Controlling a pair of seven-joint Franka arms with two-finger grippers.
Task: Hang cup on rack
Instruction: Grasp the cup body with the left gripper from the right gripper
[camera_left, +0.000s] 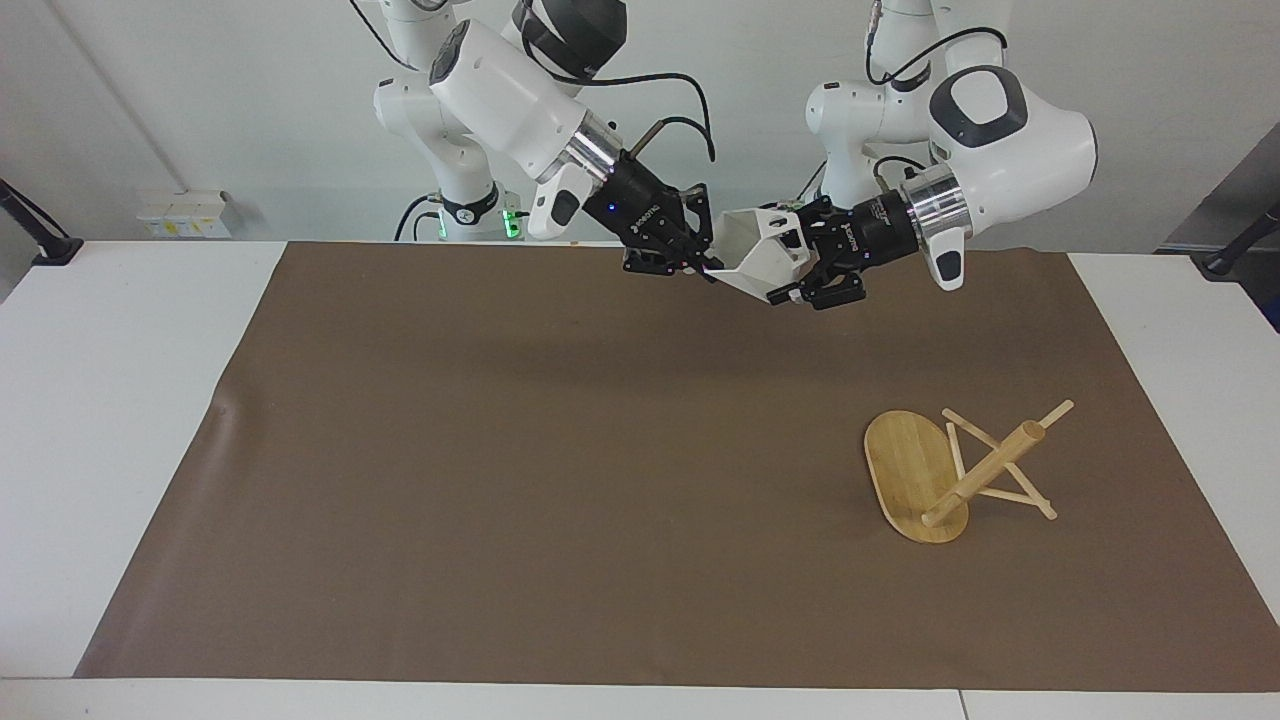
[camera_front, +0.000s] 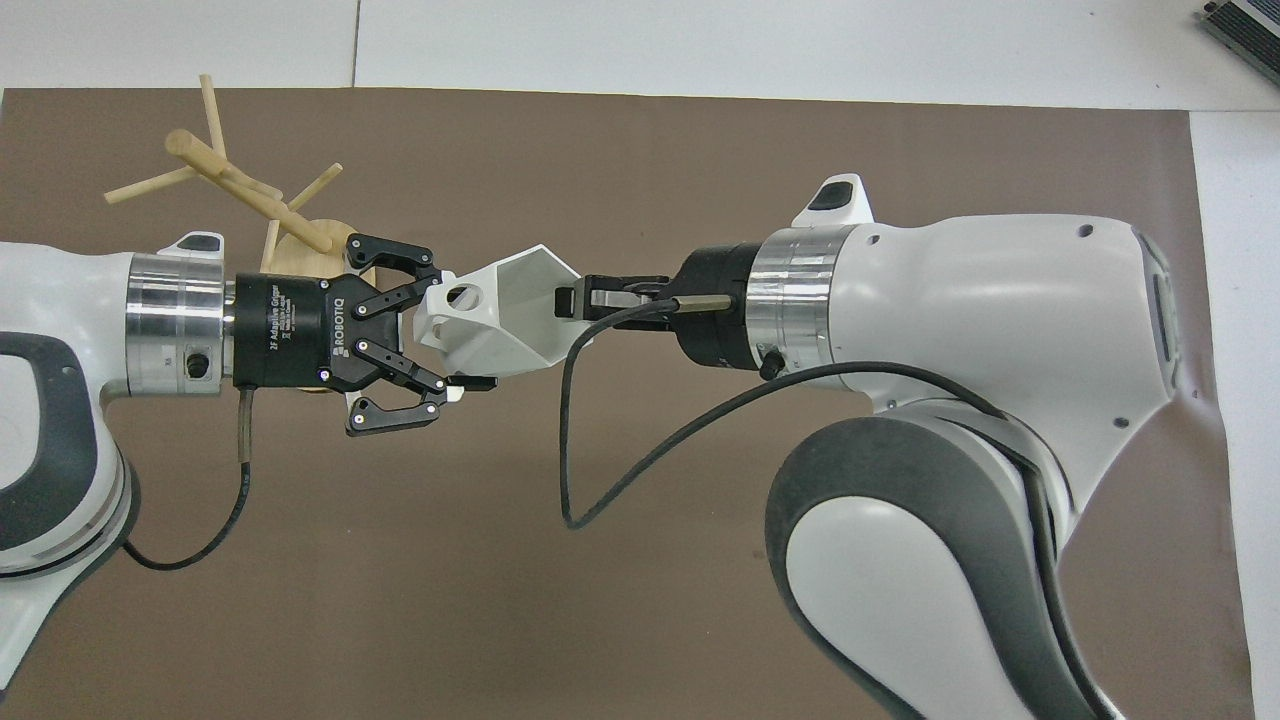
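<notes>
Mid-air handover: left tool (camera_front: 455, 335) clamped on the cup (camera_front: 500, 320) at its handle end, right tool (camera_front: 575, 300) pinching the rim. Left must hold firm before right releases.

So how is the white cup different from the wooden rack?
The cup is white with flat, angular sides; the rack is light wood, with a round post and thin pegs. The cup is up in the air over the brown mat, gripped from both ends by the left gripper and the right gripper; nothing touches the rack. The rack stands upright on the mat, toward the left arm's end.
</notes>
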